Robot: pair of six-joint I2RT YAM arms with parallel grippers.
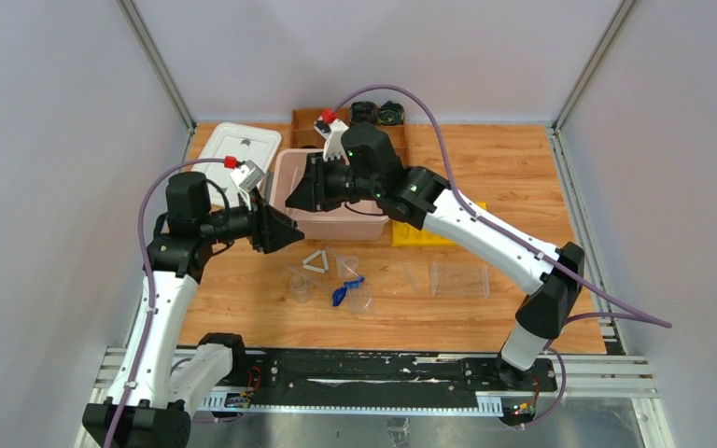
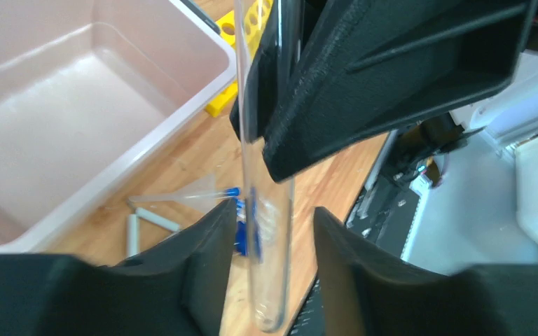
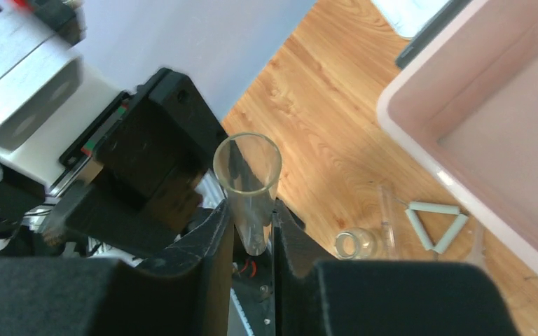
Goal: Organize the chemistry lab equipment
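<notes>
A clear test tube (image 2: 266, 210) hangs in the air between both grippers, above the table in front of the pink bin. My right gripper (image 3: 252, 210) is shut on the tube (image 3: 246, 175), whose open mouth faces that camera. My left gripper (image 2: 273, 213) is open, its jaws on either side of the tube's round end, with a gap on the right side. In the top view the two grippers (image 1: 289, 233) (image 1: 301, 194) meet tip to tip. On the table lie a white triangle (image 1: 316, 262), a small blue piece (image 1: 341, 295), a clear little beaker (image 1: 300, 289), a clear funnel and a clear tube.
The pink bin (image 1: 336, 227) stands just behind the grippers. A yellow rack (image 1: 420, 233) lies at its right and a clear rack (image 1: 459, 278) nearer the front. A white tray (image 1: 233, 149) and a brown box (image 1: 308, 119) stand at the back.
</notes>
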